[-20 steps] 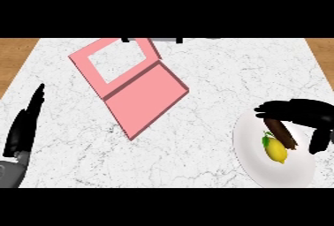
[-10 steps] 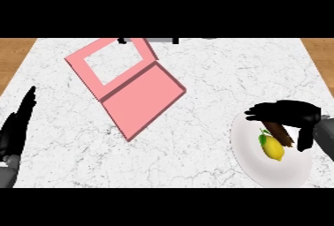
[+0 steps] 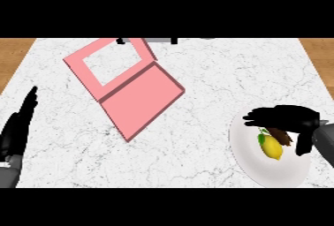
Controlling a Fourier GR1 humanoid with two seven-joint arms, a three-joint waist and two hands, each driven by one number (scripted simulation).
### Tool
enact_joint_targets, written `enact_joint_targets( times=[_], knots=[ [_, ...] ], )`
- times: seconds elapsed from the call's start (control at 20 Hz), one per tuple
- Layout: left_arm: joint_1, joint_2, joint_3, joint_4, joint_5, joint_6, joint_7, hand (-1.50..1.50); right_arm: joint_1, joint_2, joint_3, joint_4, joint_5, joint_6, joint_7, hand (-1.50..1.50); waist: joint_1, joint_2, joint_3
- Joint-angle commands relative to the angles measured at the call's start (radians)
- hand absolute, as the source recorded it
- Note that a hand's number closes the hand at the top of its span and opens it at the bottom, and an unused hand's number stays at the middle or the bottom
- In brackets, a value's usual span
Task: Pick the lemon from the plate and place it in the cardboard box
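A yellow lemon [image 3: 272, 149] with a green leaf lies on the white plate [image 3: 261, 171] at the counter's right edge. My right hand [image 3: 287, 117] hovers over the plate's far side. Its fingers reach left above the lemon's top and its thumb hangs down just right of the lemon. The fingers are not closed round the fruit, which still rests on the plate. The box [image 3: 140, 102] is pink and lies open at the centre left, its windowed lid [image 3: 108, 62] folded back toward the far edge. My left hand [image 3: 20, 127] rests open at the left edge.
The white marble counter [image 3: 195, 167] stretches between the box and the plate. Wooden floor [image 3: 13, 53] shows past the counter's left and right far corners. A small dark fixture [image 3: 146, 41] sits at the far edge behind the box.
My right hand has slid left and nearer over the plate, and its fingers now sit just above the lemon's top. The lemon has stayed put. The left hand has shifted slightly.
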Motion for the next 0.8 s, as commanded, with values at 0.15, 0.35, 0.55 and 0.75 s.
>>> enact_joint_targets(
  times=[0.15,0.35,0.55,0.75],
  knots=[
    [-0.038,-0.007,0.032,0.006,-0.018,-0.039,0.043,0.00,0.041,-0.028,-0.016,-0.076,-0.007,0.070,-0.116,-1.50,-0.004,0.000,0.000],
    [0.047,-0.031,0.033,-0.064,-0.053,-0.007,0.021,0.00,0.108,-0.049,-0.002,-0.157,0.013,0.078,-0.058,-1.50,0.000,-0.002,0.000],
    [0.003,-0.043,0.073,-0.010,-0.067,-0.046,0.023,0.00,0.102,-0.023,-0.028,-0.119,0.104,0.042,0.001,-1.50,0.002,0.001,0.000],
    [0.026,-0.039,0.092,-0.039,-0.066,-0.078,0.023,0.00,0.097,0.070,-0.013,-0.128,0.152,0.076,0.116,-1.50,0.005,0.001,0.000]
  ],
)
